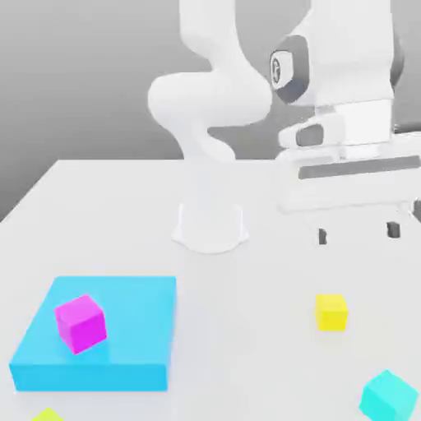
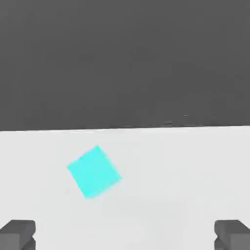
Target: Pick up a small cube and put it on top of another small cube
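The small cube (image 1: 331, 312) is plain bright yellow and rests on the white table at the exterior view's right. My gripper (image 1: 358, 233) hangs above the table, higher in the picture than the yellow cube and apart from it. Its two dark fingertips (image 1: 322, 237) stand wide apart with nothing between them, so it is open. A magenta cube (image 1: 80, 323) sits on a flat blue slab (image 1: 131, 345) at the exterior view's left. In the hand view the gripper (image 2: 125, 237) looks down at a turquoise cube (image 2: 93, 172) on the table, between and beyond the fingertips (image 2: 17, 234).
The turquoise cube (image 1: 388, 397) lies near the front right corner of the exterior view. A yellow-green corner of another object (image 1: 48, 415) peeks in at the bottom left edge. The arm's white base (image 1: 210, 226) stands at the middle back of the table (image 1: 247, 345).
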Robot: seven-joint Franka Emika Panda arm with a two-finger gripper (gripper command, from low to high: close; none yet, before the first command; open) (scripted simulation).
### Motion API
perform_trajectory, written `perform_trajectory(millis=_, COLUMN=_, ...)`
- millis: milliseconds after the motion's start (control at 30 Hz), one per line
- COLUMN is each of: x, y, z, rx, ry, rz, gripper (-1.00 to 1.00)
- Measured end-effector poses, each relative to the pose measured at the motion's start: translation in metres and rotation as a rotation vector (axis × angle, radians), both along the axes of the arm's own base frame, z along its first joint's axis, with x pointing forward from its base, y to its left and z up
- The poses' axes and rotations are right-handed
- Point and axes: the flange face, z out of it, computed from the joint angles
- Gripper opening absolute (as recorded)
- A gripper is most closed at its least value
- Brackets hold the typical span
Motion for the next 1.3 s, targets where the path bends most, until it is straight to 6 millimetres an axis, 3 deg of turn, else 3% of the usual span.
perform_trajectory(millis=167, x=-0.069, y=0.022, z=-0.095, rx=-0.068, ry=0.147, rz=0.01, gripper=0.0)
perform_trajectory(millis=400, x=-0.078, y=0.021, z=-0.164, rx=-0.075, ry=0.168, rz=0.002, gripper=0.0)
perform_trajectory(millis=433, x=-0.078, y=0.021, z=-0.169, rx=-0.076, ry=0.168, rz=0.002, gripper=-1.0)
perform_trajectory(millis=667, x=-0.078, y=0.021, z=-0.168, rx=-0.076, ry=0.167, rz=0.002, gripper=-1.0)
perform_trajectory(millis=900, x=-0.076, y=0.02, z=-0.111, rx=-0.077, ry=0.166, rz=-0.002, gripper=-1.0)
perform_trajectory(millis=1100, x=0.028, y=-0.048, z=-0.094, rx=-0.045, ry=0.184, rz=-0.282, gripper=-1.0)
perform_trajectory(millis=1200, x=0.079, y=-0.104, z=-0.087, rx=-0.03, ry=0.191, rz=-0.435, gripper=-1.0)
perform_trajectory(millis=1300, x=0.121, y=-0.173, z=-0.081, rx=-0.015, ry=0.194, rz=-0.591, gripper=-1.0)
